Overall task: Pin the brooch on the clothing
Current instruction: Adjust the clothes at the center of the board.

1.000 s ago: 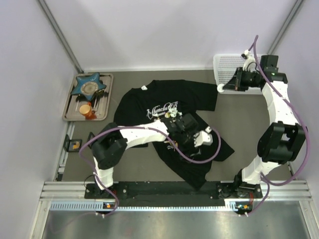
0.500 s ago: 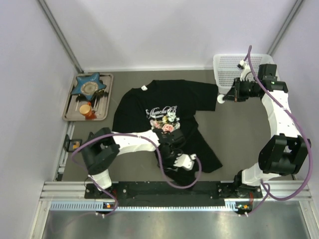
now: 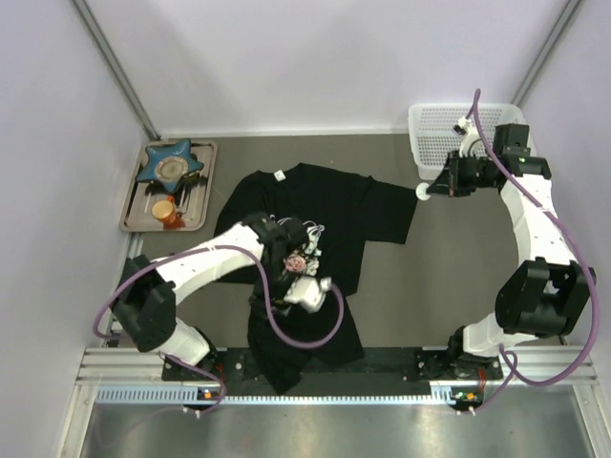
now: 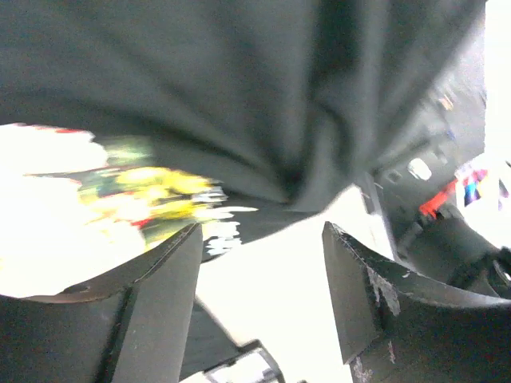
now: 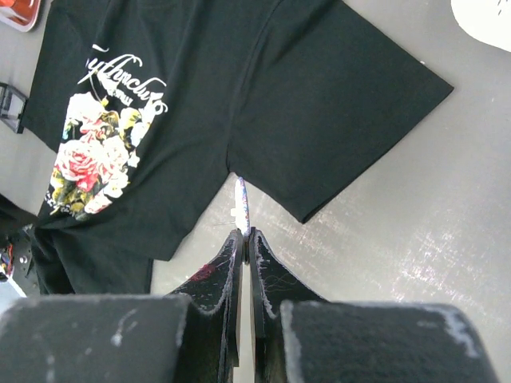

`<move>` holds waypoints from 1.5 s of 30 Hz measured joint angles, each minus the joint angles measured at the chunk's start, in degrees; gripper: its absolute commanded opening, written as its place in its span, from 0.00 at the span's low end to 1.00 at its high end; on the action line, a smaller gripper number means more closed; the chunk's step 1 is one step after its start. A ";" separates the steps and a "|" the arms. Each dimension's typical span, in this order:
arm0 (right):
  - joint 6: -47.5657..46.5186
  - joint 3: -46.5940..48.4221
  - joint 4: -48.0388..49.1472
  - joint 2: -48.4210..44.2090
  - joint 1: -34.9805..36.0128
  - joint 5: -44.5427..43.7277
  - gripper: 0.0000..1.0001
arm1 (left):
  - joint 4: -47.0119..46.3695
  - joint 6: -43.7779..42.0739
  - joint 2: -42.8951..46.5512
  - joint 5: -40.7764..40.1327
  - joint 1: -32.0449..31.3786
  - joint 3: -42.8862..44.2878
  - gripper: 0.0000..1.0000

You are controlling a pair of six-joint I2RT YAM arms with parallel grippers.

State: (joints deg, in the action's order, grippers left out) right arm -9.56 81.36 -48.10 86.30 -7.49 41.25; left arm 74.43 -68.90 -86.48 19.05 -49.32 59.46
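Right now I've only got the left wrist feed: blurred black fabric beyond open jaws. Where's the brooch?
Observer: The right arm's jaws are shut on the small round pale pinkish brooch, edge-on, in the air beside the sleeve of the black short-sleeved rose-print T-shirt, near the white perforated plastic basket.
Operator: Shirt flat?
Observer: No. The collar end lies flat; the lower half is bunched by the left arm's jaws, hem trailing to the near table edge.
Operator: Anything else out there?
Observer: A blue star-shaped dish on a grey metal tray, far left, apart from both arms.
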 measured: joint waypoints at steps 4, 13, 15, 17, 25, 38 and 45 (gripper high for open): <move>-0.31 0.00 -0.02 0.00 0.35 0.07 0.00 | -6.45 10.71 -0.44 6.05 5.35 13.11 0.63; -0.33 0.00 -0.13 0.02 0.61 0.13 0.00 | -37.79 44.54 -13.35 1.01 4.42 17.05 0.72; -0.31 0.00 -0.17 0.02 0.61 0.07 0.00 | -41.42 49.03 -18.82 -2.25 4.39 20.13 0.73; -0.31 0.00 -0.20 0.02 0.61 -0.02 0.00 | -45.09 53.40 -23.76 -5.53 4.39 23.19 0.72; -0.15 0.00 -0.37 0.02 -1.60 -0.04 0.00 | -52.22 62.36 -37.27 -13.16 3.87 32.50 0.45; -0.09 2.69 -1.25 0.02 -5.62 -1.68 0.00 | -50.84 71.54 -59.93 -3.91 -3.52 66.88 0.00; -0.52 3.54 -1.88 -0.35 -6.58 -3.74 0.00 | -56.85 75.52 -65.42 -0.28 -6.49 73.11 0.29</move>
State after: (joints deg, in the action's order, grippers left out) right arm -10.09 84.90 -49.98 85.95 -14.06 37.52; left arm 17.58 6.61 -151.89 18.76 -55.81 132.57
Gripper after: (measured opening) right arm 0.017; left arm 0.135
